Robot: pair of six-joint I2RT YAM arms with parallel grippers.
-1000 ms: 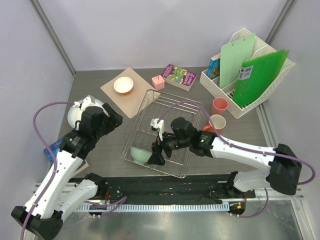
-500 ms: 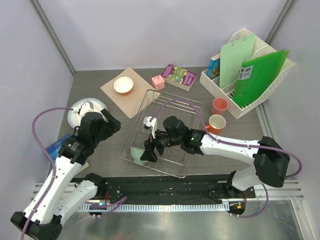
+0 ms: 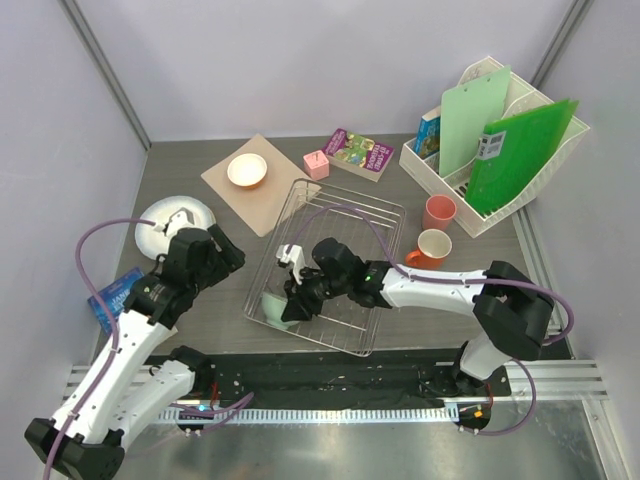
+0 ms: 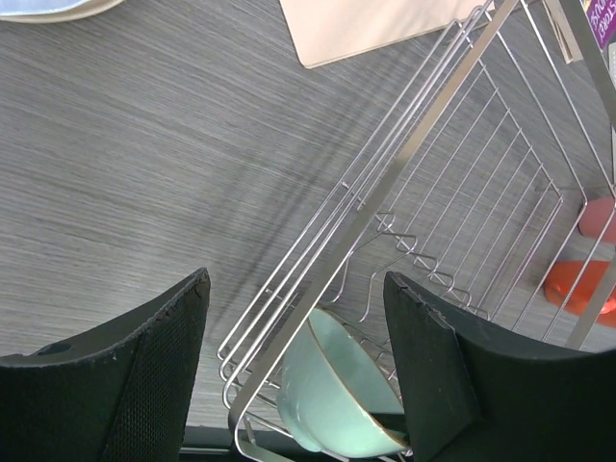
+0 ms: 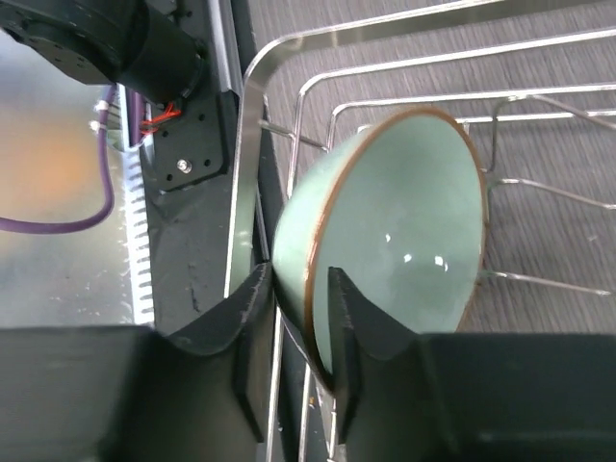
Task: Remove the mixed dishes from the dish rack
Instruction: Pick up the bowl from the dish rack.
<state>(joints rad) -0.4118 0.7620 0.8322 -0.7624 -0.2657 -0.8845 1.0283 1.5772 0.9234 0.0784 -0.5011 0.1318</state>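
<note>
The mint-green bowl [image 5: 404, 221] stands on edge in the near-left corner of the silver wire dish rack [image 3: 345, 220]. My right gripper [image 5: 294, 318] is shut on its brown-edged rim, one finger inside the bowl and one outside. The top view shows that gripper [image 3: 290, 305] low over the bowl [image 3: 267, 306]. My left gripper [image 4: 294, 356] is open and empty, just outside the rack's left rim [image 4: 404, 164], above the table, with the bowl [image 4: 337, 385] showing between its fingers. In the top view the left gripper [image 3: 222, 247] sits left of the rack.
White plates [image 3: 160, 222] lie at the left. A cream bowl [image 3: 247, 170] rests on a tan mat. A pink cup [image 3: 438, 212] and an orange cup [image 3: 432, 247] stand right of the rack. A white file organizer [image 3: 500, 140], a book [image 3: 358, 152] and a pink cube [image 3: 316, 163] are at the back.
My right gripper moved left and down across the rack to the mint-green bowl and closed on its rim. The left arm drew back a little toward the near edge.
</note>
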